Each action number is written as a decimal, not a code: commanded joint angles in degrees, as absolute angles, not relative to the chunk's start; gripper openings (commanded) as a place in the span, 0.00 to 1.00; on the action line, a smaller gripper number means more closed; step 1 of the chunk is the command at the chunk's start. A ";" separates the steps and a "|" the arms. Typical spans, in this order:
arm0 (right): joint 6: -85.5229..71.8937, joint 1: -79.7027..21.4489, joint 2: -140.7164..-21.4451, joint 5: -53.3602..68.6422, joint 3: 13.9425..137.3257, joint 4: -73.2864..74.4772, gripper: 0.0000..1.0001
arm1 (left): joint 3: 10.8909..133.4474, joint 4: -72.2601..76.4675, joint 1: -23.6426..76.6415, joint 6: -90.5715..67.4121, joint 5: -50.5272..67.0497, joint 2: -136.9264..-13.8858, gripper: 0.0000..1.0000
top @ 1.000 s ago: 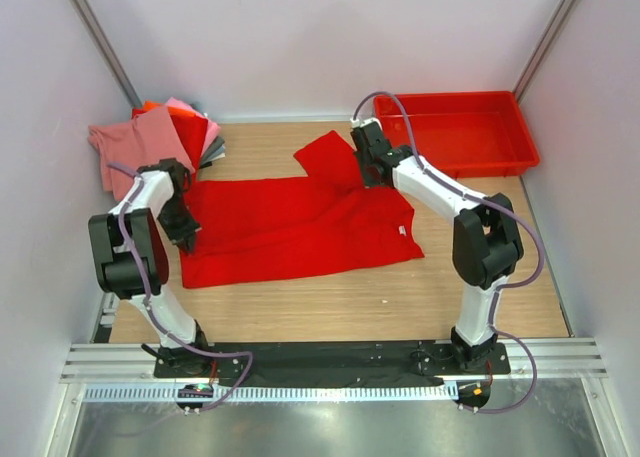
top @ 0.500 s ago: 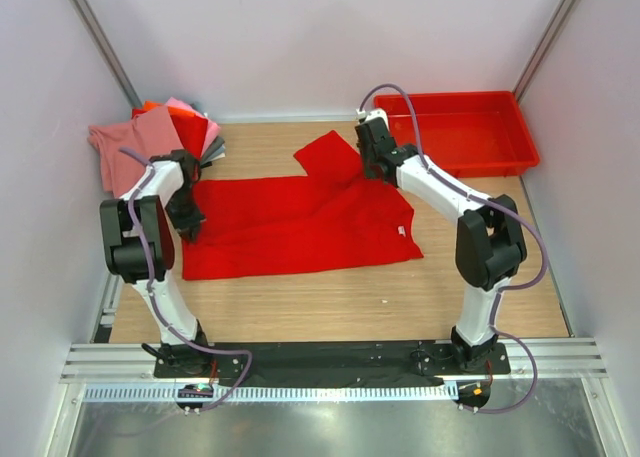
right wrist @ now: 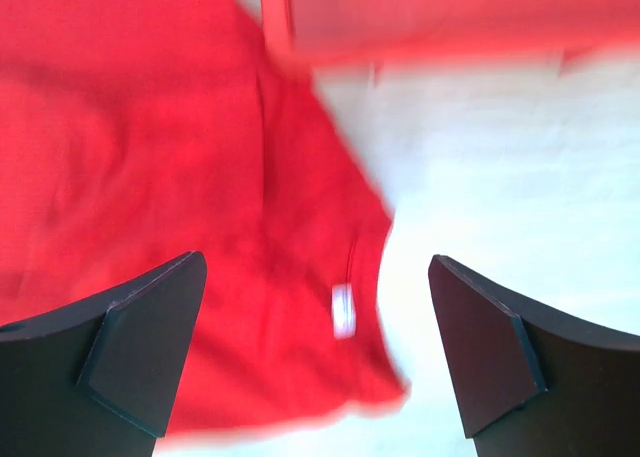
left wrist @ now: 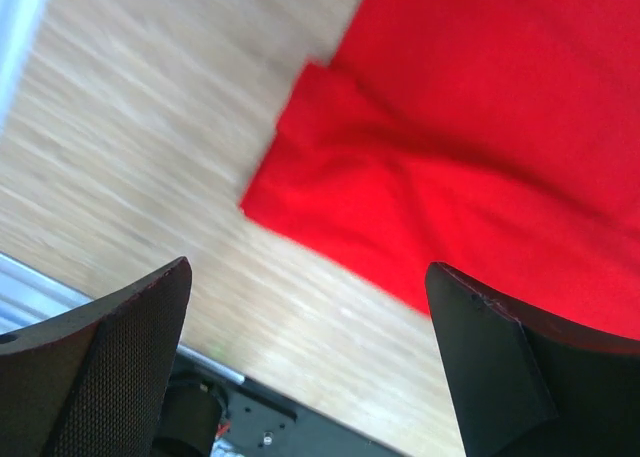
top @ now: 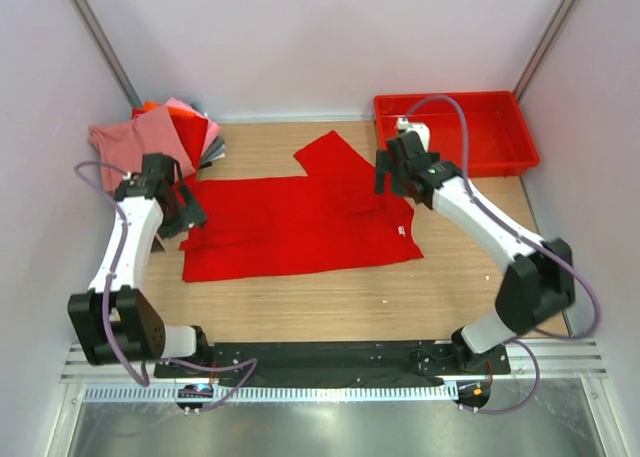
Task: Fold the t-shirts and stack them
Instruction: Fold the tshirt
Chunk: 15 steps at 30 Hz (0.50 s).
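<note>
A bright red t-shirt point(top: 300, 222) lies spread on the wooden table, one sleeve point(top: 330, 157) pointing to the back. My left gripper point(top: 188, 215) hovers open over its left edge. In the left wrist view the gripper point(left wrist: 308, 277) holds nothing, and a folded corner of the shirt point(left wrist: 480, 157) lies below. My right gripper point(top: 384, 180) hangs open above the shirt's collar end. The right wrist view shows the gripper point(right wrist: 316, 262) empty over the red shirt point(right wrist: 180, 177) and its white neck label point(right wrist: 343, 310). Folded t-shirts point(top: 150, 142) in pink, red, orange and grey are piled at the back left.
A rigid red plastic tray point(top: 455, 132) stands at the back right, its edge showing blurred in the right wrist view point(right wrist: 450, 17). Grey walls close the table on three sides. The black base rail point(top: 330, 357) runs along the near edge.
Both grippers went from shut on the shirt to open and let it go. The left arm swung out to the left; the right arm rose and moved right, toward the tray.
</note>
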State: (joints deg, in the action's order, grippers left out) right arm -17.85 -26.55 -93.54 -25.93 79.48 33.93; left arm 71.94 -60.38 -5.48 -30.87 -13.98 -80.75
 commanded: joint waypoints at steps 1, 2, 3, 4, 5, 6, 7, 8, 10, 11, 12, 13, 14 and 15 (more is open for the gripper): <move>-27.49 -23.91 -84.12 -13.30 70.42 35.51 1.00 | 62.60 -59.42 -5.27 -34.18 -5.73 -75.95 1.00; -28.29 -23.21 -82.02 -10.84 65.88 35.42 1.00 | 58.66 -57.41 -5.27 -35.23 -1.88 -74.63 1.00; -28.91 -22.16 -81.13 -8.20 63.66 35.51 1.00 | 56.45 -56.35 -5.19 -36.55 -0.45 -72.36 0.99; -30.31 -21.71 -80.17 -7.48 61.54 35.42 1.00 | 54.77 -55.38 -5.10 -37.26 0.26 -71.55 0.99; -31.02 -21.27 -79.11 -6.95 57.35 34.29 1.00 | 53.36 -53.98 -4.84 -37.87 1.57 -70.93 0.99; -31.46 -20.49 -77.88 -5.20 55.39 33.58 1.00 | 52.22 -53.53 -4.31 -38.75 0.45 -70.67 0.98; -32.25 -20.04 -77.52 -4.32 53.72 32.97 1.00 | 52.99 -54.31 -3.09 -38.93 0.35 -71.01 0.98; -32.60 -19.69 -77.43 -3.52 51.09 32.09 1.00 | 53.69 -55.53 -2.90 -39.63 0.35 -71.36 0.98; -33.39 -18.99 -77.87 -1.42 48.44 31.29 0.98 | 54.05 -55.11 -2.90 -41.12 1.75 -72.50 0.98; -34.18 -18.90 -77.96 -0.97 47.73 30.16 0.97 | 53.97 -54.24 -2.90 -41.48 3.06 -72.94 0.98; -34.62 -18.81 -78.31 -0.71 47.12 29.80 0.96 | 53.88 -53.88 -2.81 -41.66 4.82 -73.47 0.97; -34.89 -18.72 -78.48 -0.70 45.89 29.27 0.95 | 53.53 -53.79 -2.81 -41.75 5.09 -73.91 0.96; -35.33 -18.81 -78.83 -0.70 45.18 27.88 0.94 | 53.26 -53.44 -2.81 -41.57 5.01 -74.09 0.96; -35.42 -18.63 -79.19 -0.70 44.39 27.17 0.91 | 52.74 -53.26 -2.73 -41.40 4.49 -73.92 0.96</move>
State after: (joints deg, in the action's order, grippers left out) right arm -32.56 -19.00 -79.05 -3.27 45.30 33.08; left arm 52.34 -56.07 -2.98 -40.10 1.74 -73.54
